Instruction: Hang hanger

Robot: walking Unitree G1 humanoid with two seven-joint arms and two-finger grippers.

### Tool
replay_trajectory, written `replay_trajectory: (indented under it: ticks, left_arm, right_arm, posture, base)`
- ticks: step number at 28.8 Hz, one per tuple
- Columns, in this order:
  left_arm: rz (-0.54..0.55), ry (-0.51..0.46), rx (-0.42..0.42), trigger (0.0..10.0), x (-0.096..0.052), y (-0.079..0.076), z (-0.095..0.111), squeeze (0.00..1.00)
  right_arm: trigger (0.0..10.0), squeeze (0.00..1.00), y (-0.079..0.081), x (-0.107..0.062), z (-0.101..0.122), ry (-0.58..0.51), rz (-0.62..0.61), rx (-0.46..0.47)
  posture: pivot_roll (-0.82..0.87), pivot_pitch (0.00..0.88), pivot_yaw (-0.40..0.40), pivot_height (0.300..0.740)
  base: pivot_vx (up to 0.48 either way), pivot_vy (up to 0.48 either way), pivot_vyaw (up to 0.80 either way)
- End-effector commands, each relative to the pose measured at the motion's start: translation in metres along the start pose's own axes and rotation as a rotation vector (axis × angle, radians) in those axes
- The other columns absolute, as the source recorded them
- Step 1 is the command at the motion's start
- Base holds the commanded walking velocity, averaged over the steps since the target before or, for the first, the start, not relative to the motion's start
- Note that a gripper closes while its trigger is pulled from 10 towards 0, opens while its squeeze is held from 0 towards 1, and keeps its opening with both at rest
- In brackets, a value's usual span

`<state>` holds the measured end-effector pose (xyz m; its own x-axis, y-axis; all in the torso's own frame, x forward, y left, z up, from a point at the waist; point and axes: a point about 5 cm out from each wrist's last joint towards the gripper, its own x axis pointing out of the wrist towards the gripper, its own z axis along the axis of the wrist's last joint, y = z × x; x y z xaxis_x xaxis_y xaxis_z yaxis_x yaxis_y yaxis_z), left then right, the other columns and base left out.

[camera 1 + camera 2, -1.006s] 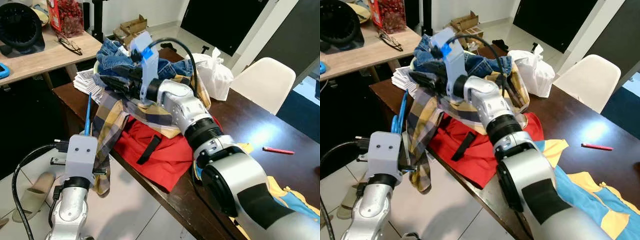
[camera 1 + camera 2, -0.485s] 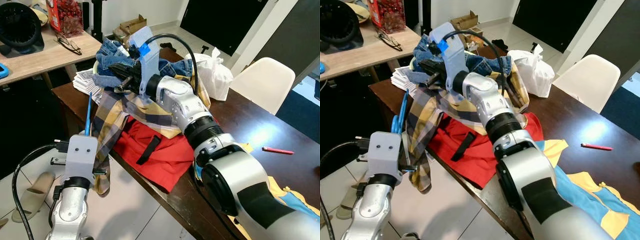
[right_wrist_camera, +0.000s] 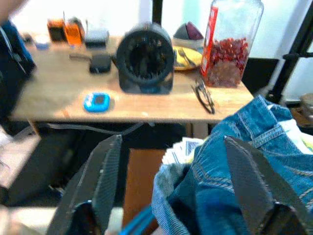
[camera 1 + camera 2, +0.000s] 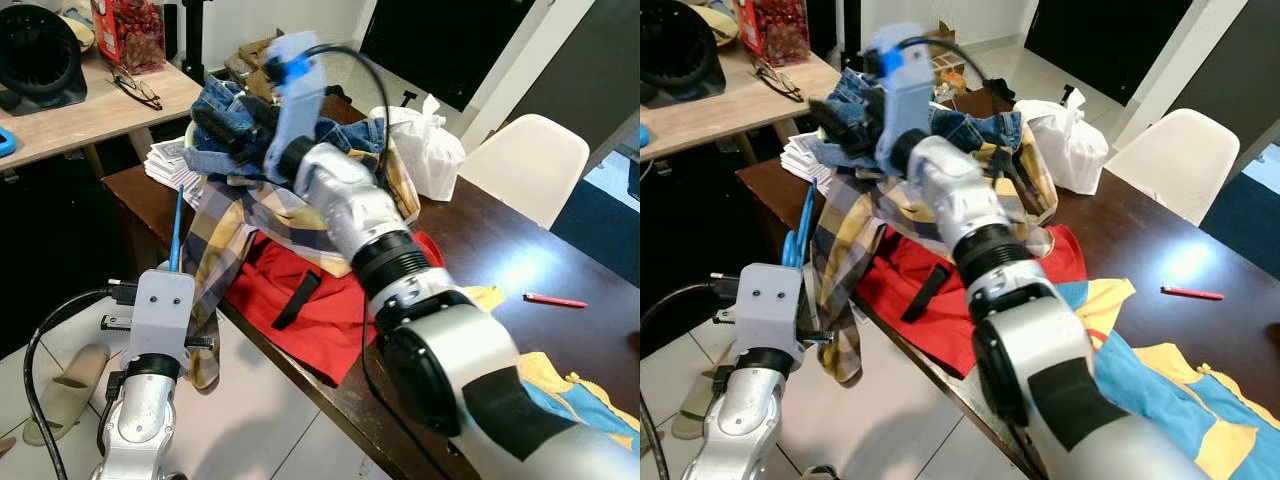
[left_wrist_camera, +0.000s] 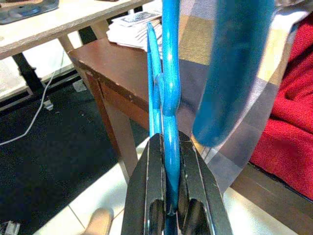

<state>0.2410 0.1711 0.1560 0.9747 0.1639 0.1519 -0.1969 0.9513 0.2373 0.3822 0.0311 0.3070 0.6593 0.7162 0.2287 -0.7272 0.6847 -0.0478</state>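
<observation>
Left wrist view looks straight down the left hand [image 5: 168,196], whose two long black fingers are pressed together on the bright blue plastic hanger [image 5: 166,88]; the hanger's thin body runs away from the fingertips toward twelve o'clock, edge-on to the camera, so its long axis lies in line with the fingers. In the left eye view the same hanger [image 4: 176,230] stands nearly upright above the grey wrist block, at about eight o'clock in the scene, just beside the hanging tail of a yellow, grey and navy checked shirt [image 4: 235,225] and off the near corner of the dark brown wooden bench [image 4: 520,260]. Toward eleven o'clock the right hand [image 3: 178,181] hovers over a heap of blue denim jeans [image 3: 234,161] at the top of the clothes pile, its two black fingers spread wide with nothing between them. Beneath the shirt lies a red garment [image 4: 320,300] draped over the bench edge. The step in hand appears to be carrying the gripped hanger while the other arm works at the laundry; no rail or hook to hang it on can be made out. The next move likely calls for keeping the hanger upright and clear of the shirt, then finding a rail.
</observation>
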Motion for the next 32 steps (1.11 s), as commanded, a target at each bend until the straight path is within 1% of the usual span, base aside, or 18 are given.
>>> replay_trajectory:
  ticks: [1,3,5,6,9,11,12,14,17,20,21,23,27,29,31,32]
  left_arm:
    - [-0.016,0.006,-0.023,10.0,-0.002,-0.006,-0.001,0.0]
    - [-0.016,0.006,-0.023,10.0,-0.002,-0.006,-0.001,0.0]
    - [-0.016,0.005,-0.023,10.0,-0.002,-0.006,0.0,0.0]
    - [-0.016,0.005,-0.024,10.0,-0.003,-0.006,0.0,0.0]
    - [-0.017,0.005,-0.024,10.0,-0.003,-0.006,0.0,0.0]
    - [-0.016,0.004,-0.025,10.0,-0.003,-0.007,0.0,0.0]
    - [-0.016,0.004,-0.025,10.0,-0.003,-0.007,0.0,0.0]
    - [-0.016,0.005,-0.026,10.0,-0.003,-0.007,0.0,0.0]
    - [-0.017,0.006,-0.027,10.0,-0.004,-0.007,0.0,0.0]
    - [-0.017,0.006,-0.029,10.0,-0.005,-0.007,0.001,0.0]
    - [-0.017,0.006,-0.029,10.0,-0.005,-0.007,0.001,0.0]
    - [-0.018,0.005,-0.03,10.0,-0.005,-0.007,0.001,0.0]
    - [-0.019,0.006,-0.031,10.0,-0.006,-0.007,0.001,0.0]
    - [-0.019,0.006,-0.031,10.0,-0.006,-0.007,0.001,0.0]
    - [-0.02,0.005,-0.033,10.0,-0.006,-0.007,0.002,0.0]
    - [-0.02,0.005,-0.033,10.0,-0.006,-0.007,0.002,0.0]
  right_arm:
    - [10.0,0.0,-0.002,-0.002,-0.013,0.041,-0.042,-0.014]
    - [10.0,0.0,0.001,-0.001,-0.017,0.059,-0.063,-0.019]
    - [10.0,0.0,0.0,-0.001,-0.023,0.083,-0.128,-0.027]
    - [10.0,0.0,-0.003,-0.002,-0.024,0.087,-0.173,-0.029]
    - [10.0,0.0,-0.006,-0.003,-0.025,0.088,-0.203,-0.028]
    - [10.0,0.0,-0.015,-0.004,-0.018,0.045,-0.255,0.018]
    - [10.0,0.0,-0.015,-0.004,-0.018,0.045,-0.255,0.018]
    - [10.0,0.0,-0.018,-0.005,-0.011,-0.003,-0.263,0.047]
    - [10.0,0.0,-0.019,-0.005,-0.008,-0.017,-0.27,0.024]
    - [10.0,0.0,-0.019,-0.006,-0.015,0.023,-0.287,-0.027]
    - [10.0,0.0,-0.019,-0.006,-0.015,0.023,-0.287,-0.027]
    - [10.0,0.0,-0.014,-0.005,-0.021,0.058,-0.278,-0.051]
    - [10.0,0.0,-0.011,-0.005,-0.026,0.092,-0.262,-0.075]
    - [10.0,0.0,-0.011,-0.005,-0.026,0.092,-0.262,-0.075]
    - [10.0,0.0,-0.01,-0.005,-0.031,0.125,-0.263,-0.093]
    - [10.0,0.0,-0.01,-0.005,-0.031,0.125,-0.263,-0.093]
  posture:
    - [0.25,0.117,-0.241,0.74]
    - [0.25,0.12,-0.242,0.74]
    - [0.25,0.12,-0.242,0.74]
    - [0.25,0.12,-0.242,0.74]
    - [0.25,0.12,-0.242,0.74]
    - [0.26,0.125,-0.246,0.74]
    - [0.26,0.125,-0.246,0.74]
    - [0.26,0.128,-0.247,0.74]
    - [0.26,0.131,-0.247,0.74]
    - [0.26,0.137,-0.246,0.74]
    - [0.26,0.137,-0.246,0.74]
    - [0.26,0.139,-0.245,0.74]
    - [0.26,0.138,-0.245,0.74]
    - [0.26,0.138,-0.245,0.74]
    - [0.26,0.141,-0.247,0.74]
    - [0.26,0.141,-0.247,0.74]
  base:
    - [0.0,0.0,0.0]
    - [0.0,0.0,0.0]
    - [0.0,0.0,0.0]
    - [0.0,0.0,0.0]
    - [0.0,0.0,0.0]
    - [0.0,0.0,0.0]
    - [0.0,0.0,0.0]
    - [0.0,0.0,0.0]
    - [0.0,0.0,0.0]
    - [0.0,0.0,0.0]
    - [0.0,0.0,0.0]
    - [0.0,0.0,0.0]
    - [0.0,0.0,0.0]
    - [0.0,0.0,0.0]
    - [0.0,0.0,0.0]
    - [0.0,0.0,0.0]
